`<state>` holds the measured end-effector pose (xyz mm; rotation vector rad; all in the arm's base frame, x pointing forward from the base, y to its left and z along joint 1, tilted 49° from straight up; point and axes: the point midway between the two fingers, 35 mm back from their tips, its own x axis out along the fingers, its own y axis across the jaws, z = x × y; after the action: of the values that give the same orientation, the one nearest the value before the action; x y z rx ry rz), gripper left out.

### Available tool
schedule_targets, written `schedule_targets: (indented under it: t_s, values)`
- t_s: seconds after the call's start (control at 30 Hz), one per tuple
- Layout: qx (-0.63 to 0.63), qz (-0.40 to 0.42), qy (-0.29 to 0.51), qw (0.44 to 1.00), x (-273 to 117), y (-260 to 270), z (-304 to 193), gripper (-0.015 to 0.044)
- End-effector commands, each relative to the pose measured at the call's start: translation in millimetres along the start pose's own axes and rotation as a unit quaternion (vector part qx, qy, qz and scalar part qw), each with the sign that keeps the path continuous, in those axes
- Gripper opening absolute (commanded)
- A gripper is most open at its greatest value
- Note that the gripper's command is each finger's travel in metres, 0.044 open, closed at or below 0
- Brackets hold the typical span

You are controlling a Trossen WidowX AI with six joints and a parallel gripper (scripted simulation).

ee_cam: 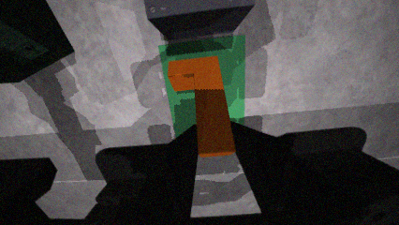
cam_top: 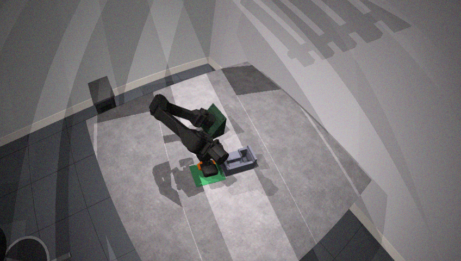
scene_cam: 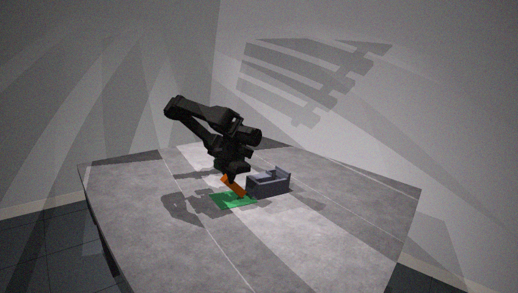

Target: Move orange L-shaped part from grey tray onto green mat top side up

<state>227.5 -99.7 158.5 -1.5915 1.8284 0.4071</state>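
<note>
1. Orange part (scene_cam: 233, 185) is hanging tilted in the exterior view, its upper end at the pincer (scene_cam: 231, 173), its lower end reaching down to the green mat (scene_cam: 226, 201) near the grey tray (scene_cam: 269, 187).
2. From the top, the black arm (cam_top: 191, 135) is covering most of the part, leaving only slivers of orange showing.
3. From the wrist, the part's L-shaped end (ee_cam: 195, 75) is pointing away, sitting over the mat, with the tray beyond.
4. The pincer is closing partway, clamping the part's straight end between its dark fingers.
5. No writing or labels are showing that can be read.
</note>
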Motion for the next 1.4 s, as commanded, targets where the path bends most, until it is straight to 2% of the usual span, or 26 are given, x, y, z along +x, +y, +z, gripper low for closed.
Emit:
schedule_targets:
  t_s: [0.0,0.6,1.1,1.37]
  values:
    - [-0.003,0.000,0.003,1.000,2.8,1.9,-0.5,0.0000]
    - [0.000,0.001,0.000,1.000,2.0,1.2,-0.2,0.0000]
    - [0.000,0.001,0.000,1.000,1.9,1.2,-0.2,0.0394]
    - [0.000,0.001,0.000,1.000,1.9,1.2,-0.2,0.0400]
